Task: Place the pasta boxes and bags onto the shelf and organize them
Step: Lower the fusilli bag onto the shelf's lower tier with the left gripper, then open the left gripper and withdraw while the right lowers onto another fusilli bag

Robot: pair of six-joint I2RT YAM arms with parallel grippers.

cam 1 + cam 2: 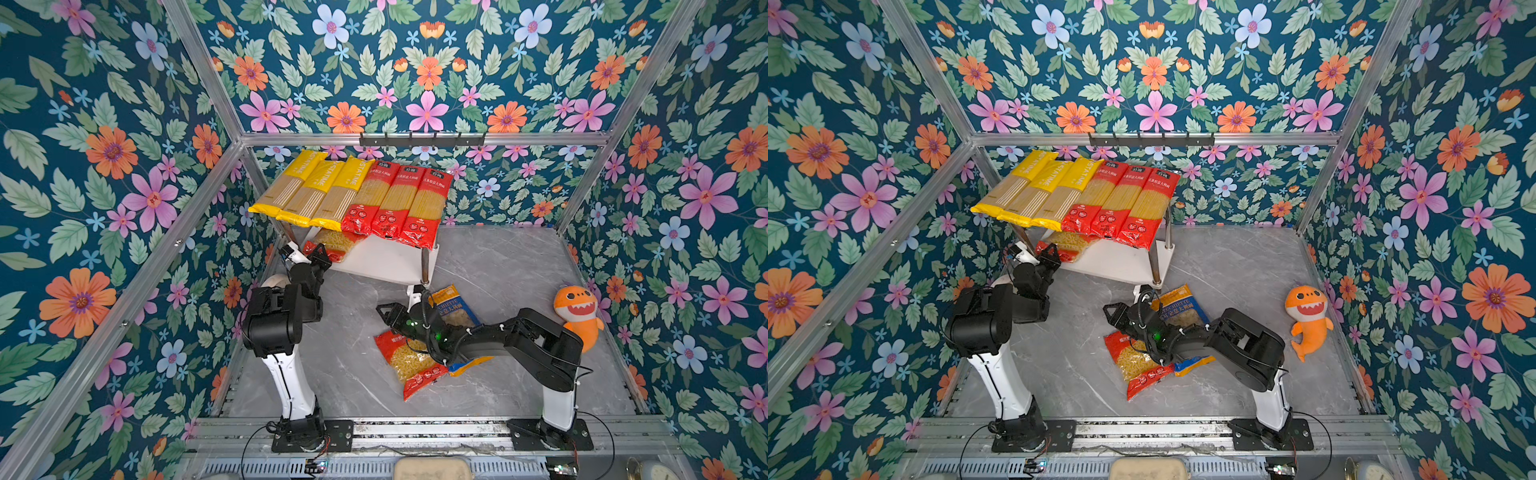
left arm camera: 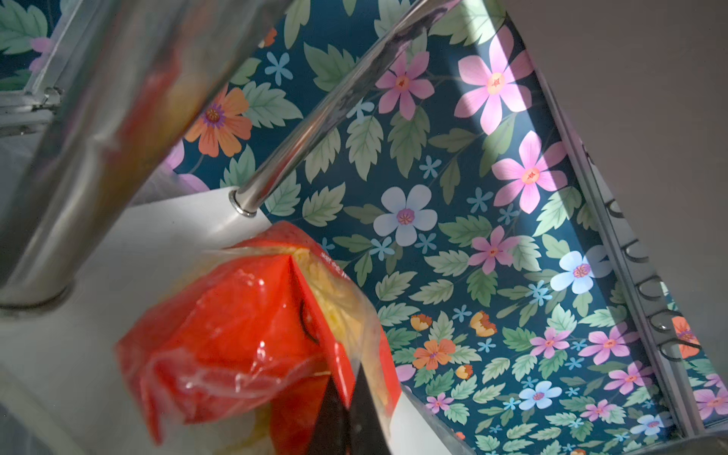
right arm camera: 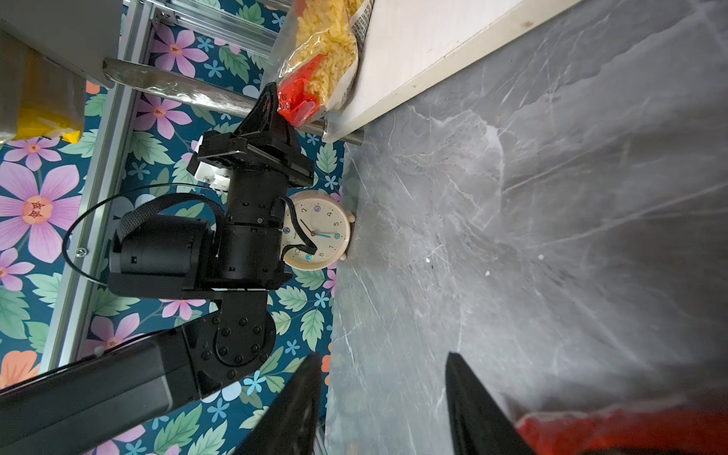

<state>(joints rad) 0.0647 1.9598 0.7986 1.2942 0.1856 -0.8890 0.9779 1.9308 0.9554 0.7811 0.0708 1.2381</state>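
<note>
Red short-pasta bag (image 1: 332, 244) of clear and red plastic lies on the lower white board of the small two-tier chrome-legged shelf (image 1: 388, 262), at its left end beside a chrome leg. The left jaws are closed tight on the bag's crumpled red corner at the board edge, and the left wrist view shows the film (image 2: 236, 335) pinched. Judgement: the step in hand is seating this bag. Done well, it is pushed further inward, clear of the leg, until it rests flat, then released and the jaws drawn straight back without dragging the film. The right jaws stand half apart and empty above the grey marble table (image 1: 519, 266). The second red short-pasta bag (image 1: 409, 361) lies just beside them, touching the blue-orange orecchiette bag (image 1: 453, 307). Three long yellow spaghetti packs (image 1: 307, 191) and three long red spaghetti packs (image 1: 399, 203) cover the top board.
</note>
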